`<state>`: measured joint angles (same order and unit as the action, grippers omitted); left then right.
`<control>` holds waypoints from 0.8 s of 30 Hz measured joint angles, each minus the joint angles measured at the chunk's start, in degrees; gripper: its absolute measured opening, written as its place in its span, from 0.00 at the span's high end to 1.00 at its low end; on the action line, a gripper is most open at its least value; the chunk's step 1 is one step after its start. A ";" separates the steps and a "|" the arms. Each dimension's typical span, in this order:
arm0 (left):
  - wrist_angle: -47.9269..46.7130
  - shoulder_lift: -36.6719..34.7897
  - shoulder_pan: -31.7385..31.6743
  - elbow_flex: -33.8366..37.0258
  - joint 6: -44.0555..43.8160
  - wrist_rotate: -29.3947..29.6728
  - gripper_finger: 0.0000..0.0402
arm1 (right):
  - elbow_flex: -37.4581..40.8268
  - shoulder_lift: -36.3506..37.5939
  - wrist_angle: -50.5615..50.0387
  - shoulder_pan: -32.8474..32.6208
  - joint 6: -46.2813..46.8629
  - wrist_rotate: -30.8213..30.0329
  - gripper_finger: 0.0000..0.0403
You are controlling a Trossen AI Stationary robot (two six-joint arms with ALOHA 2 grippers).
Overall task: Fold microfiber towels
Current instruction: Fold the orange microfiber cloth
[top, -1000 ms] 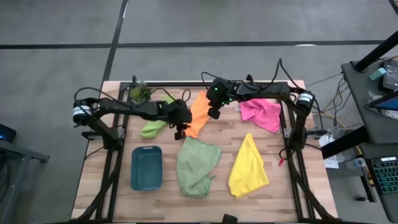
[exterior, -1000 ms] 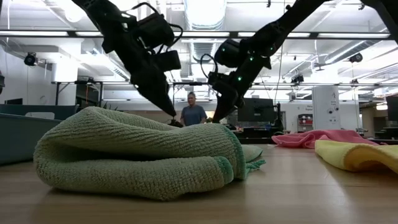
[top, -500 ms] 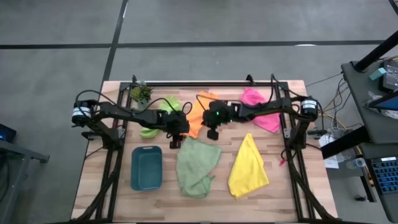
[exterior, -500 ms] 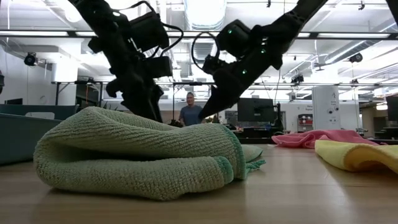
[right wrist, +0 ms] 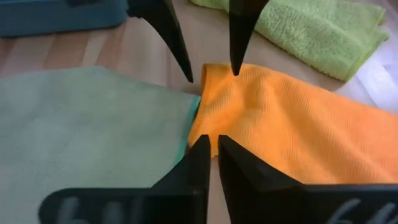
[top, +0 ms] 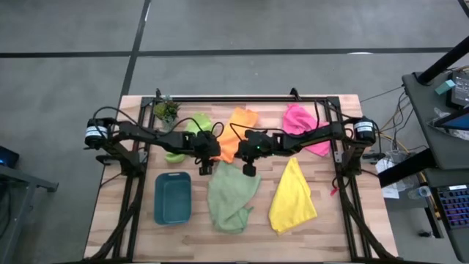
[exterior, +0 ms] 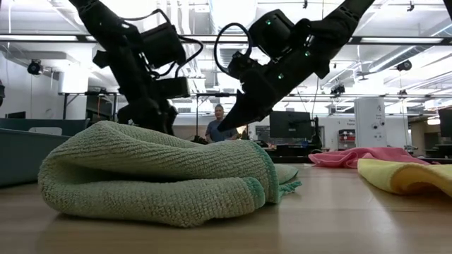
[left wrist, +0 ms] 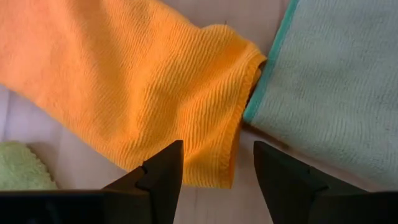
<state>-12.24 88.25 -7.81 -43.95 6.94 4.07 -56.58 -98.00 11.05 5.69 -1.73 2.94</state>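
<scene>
All 5 towels lie on the wooden table point(top: 344, 220), and none looks neatly folded yet, so the job seems to be at an early stage. The orange towel point(top: 236, 132) sits at the middle of the far side, doubled over into a long strip, its near end just beside the top edge of the pale green towel point(top: 231, 194); this fold appears to be the 1 under way. The left gripper point(top: 204, 166) hangs over that near end with its fingers well apart and nothing between them, the orange cloth lying flat on the wood below the gap. The right gripper point(top: 249, 167) is close beside it, over the same end, its fingers nearly together with only a thin slit between them, and the wrist view shows no cloth pinched there. The lime green towel point(top: 187, 136) lies bunched near the small potted plant point(top: 165, 110), the pink towel point(top: 308, 132) is crumpled at the far right, the yellow towel point(top: 293, 198) is spread in a rough triangle at the near right, and the pale green one is rumpled, with its near part rolled under. The teal tray point(top: 173, 196) holds nothing. As I judge it, the orange towel is partly folded at best, and the other 4 remain to be done.
</scene>
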 joint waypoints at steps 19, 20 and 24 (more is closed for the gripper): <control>8.89 -1.15 -0.04 0.52 -3.53 10.85 0.99 | -0.84 0.03 0.35 -0.51 4.87 -2.73 0.69; 8.95 -1.67 -0.05 -0.36 -3.54 11.42 0.99 | -1.12 0.07 0.32 -0.57 4.84 -3.71 0.69; 8.90 -4.19 -0.09 -3.65 -3.56 13.00 1.00 | -2.13 0.85 -0.15 -0.68 3.74 -6.51 0.71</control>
<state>-3.33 84.06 -7.90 -47.59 3.38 17.08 -58.70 -97.14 10.90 5.02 2.00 -3.58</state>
